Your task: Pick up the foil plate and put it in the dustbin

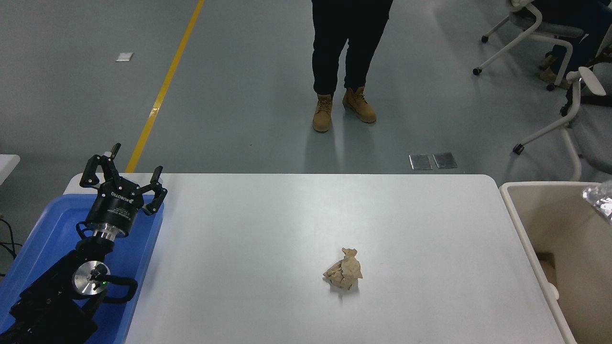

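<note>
Left gripper (123,168) parked over the blue tray (33,239), fingers spread, nothing in them. Tan paper wad (344,270) on the white table (287,215). Dustbin (564,258) at far right; foil plate (600,198) glints over it at frame edge.

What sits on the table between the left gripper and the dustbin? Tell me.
In the head view, only a crumpled tan paper wad lies between the left gripper and the dustbin; the rest of the white table is bare.
</note>
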Robot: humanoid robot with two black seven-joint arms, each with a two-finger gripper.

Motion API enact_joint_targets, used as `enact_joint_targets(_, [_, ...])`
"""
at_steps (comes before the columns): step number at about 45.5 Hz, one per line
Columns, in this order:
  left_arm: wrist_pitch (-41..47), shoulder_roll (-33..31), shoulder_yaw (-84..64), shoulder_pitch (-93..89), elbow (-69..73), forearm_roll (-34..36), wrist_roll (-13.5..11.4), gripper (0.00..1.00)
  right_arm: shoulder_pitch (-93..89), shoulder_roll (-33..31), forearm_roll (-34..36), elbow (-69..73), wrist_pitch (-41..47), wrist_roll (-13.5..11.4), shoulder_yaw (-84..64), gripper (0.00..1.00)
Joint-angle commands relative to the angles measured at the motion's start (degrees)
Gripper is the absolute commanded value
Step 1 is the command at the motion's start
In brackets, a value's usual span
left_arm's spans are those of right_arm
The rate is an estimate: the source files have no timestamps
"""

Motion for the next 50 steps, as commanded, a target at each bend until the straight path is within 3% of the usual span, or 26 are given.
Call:
enact_joint_targets(1, [0.0,0.0,0.0,0.0,0.0,0.0,0.0,0.98,-2.9,1.8,0.2,-0.2,-0.8,0.0,1.9,0.00])
enact_joint_targets(23, [0.0,0.0,0.0,0.0,0.0,0.0,0.0,0.98,-3.1,2.8,0.2,-0.1,-0.8,0.1,1.6,0.00])
enact_joint_targets(24, [0.0,0.0,0.0,0.0,0.0,0.0,0.0,0.98,-3.1,2.7,0.2,-0.1,-0.8,0.0,1.5,0.07])
enact_joint_targets(27, [0.1,0.0,0.0,0.0,0.0,0.0,0.0,0.98,-3.0,2.6,0.2,-0.1,-0.8,0.1,1.1,0.72])
enact_joint_targets(28, [0.0,0.0,0.0,0.0,0.0,0.0,0.0,0.98,-2.8,2.5,0.2,0.0,-0.8,0.1,1.0,0.89])
enact_joint_targets(29, [0.0,0.0,0.0,0.0,0.0,0.0,0.0,0.98,-2.7,2.4,0.2,0.3,-0.8,0.0,1.0,1.00])
enact_joint_targets(42, [0.0,0.0,0.0,0.0,0.0,0.0,0.0,0.98,1.0,-0.9,0.0,2.3,0.1,0.1,-0.8,1.00])
enact_joint_targets(50, [0.0,0.0,0.0,0.0,0.0,0.0,0.0,0.98,11.9,-5.6,-0.6,12.0,0.3,0.4,-12.8,1.00])
